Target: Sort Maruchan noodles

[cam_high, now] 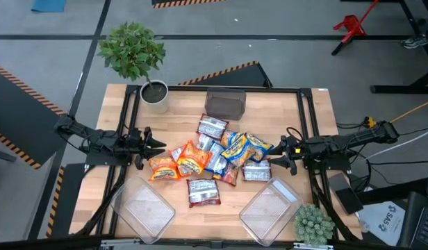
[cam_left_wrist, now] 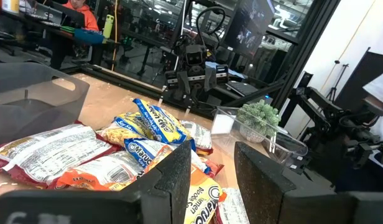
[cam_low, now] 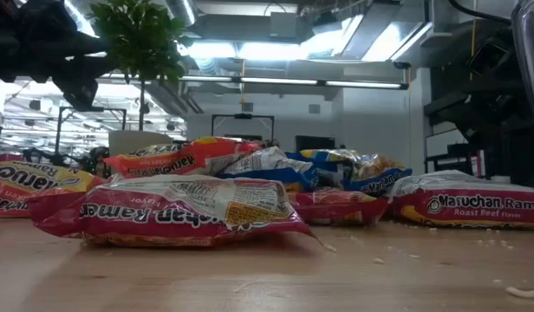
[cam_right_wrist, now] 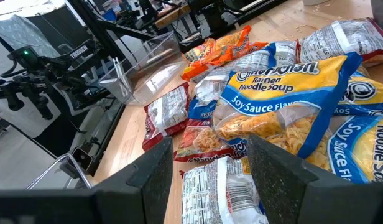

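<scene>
The Maruchan noodles (cam_high: 214, 158) lay in a loose overlapping heap at the centre of the high view, on the wooden surface (cam_high: 179, 111). Nearest the lower edge of that frame, two clear plastic bins (cam_high: 142, 205) (cam_high: 269, 208) sat at lower left and lower right, with a small spiky plant (cam_high: 313, 225) beside the right one. Just above and between them, one silver-white-and-dark-red packet (cam_high: 203, 192) lay apart from the rest; in the low view it (cam_low: 172, 211) filled the left foreground. Mid-frame, orange packets (cam_high: 178, 162) made up the heap's left side and blue-and-yellow packets (cam_high: 236, 146) its right. The left end effector (cam_high: 155, 147) hung at the heap's left edge, its fingers (cam_left_wrist: 173, 177) parted with a narrow gap and holding nothing. The right end effector (cam_high: 278, 155) hung at the heap's right edge, fingers (cam_right_wrist: 278, 171) partly open and likewise empty. Farther up the frame, a dark bin (cam_high: 225, 103) stood beyond the heap, and a leafy potted plant (cam_high: 133, 52) occupied the surface's upper left corner.
</scene>
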`<action>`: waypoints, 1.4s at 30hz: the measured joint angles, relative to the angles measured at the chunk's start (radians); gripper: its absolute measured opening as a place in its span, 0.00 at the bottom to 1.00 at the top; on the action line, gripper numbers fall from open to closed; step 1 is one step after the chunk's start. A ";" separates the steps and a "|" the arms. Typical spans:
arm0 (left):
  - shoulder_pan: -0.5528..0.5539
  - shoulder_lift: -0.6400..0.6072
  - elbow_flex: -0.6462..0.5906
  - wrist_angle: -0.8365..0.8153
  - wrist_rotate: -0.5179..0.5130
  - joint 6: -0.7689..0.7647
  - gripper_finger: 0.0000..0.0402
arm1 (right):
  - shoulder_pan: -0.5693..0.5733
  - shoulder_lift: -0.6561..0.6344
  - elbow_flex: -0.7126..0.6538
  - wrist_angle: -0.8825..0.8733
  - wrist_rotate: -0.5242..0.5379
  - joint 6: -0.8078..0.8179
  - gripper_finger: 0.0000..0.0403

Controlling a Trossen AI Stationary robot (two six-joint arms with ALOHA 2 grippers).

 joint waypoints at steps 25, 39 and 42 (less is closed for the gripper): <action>0.000 0.000 0.000 0.058 -0.056 -0.066 0.29 | 0.000 0.000 0.000 0.035 0.077 0.214 0.48; 0.000 0.000 0.000 0.254 -0.297 -0.159 0.29 | 0.000 0.000 0.000 0.233 0.231 0.388 0.48; 0.000 0.000 0.000 0.254 -0.295 -0.158 0.29 | 0.000 0.000 0.000 0.229 0.250 0.383 0.48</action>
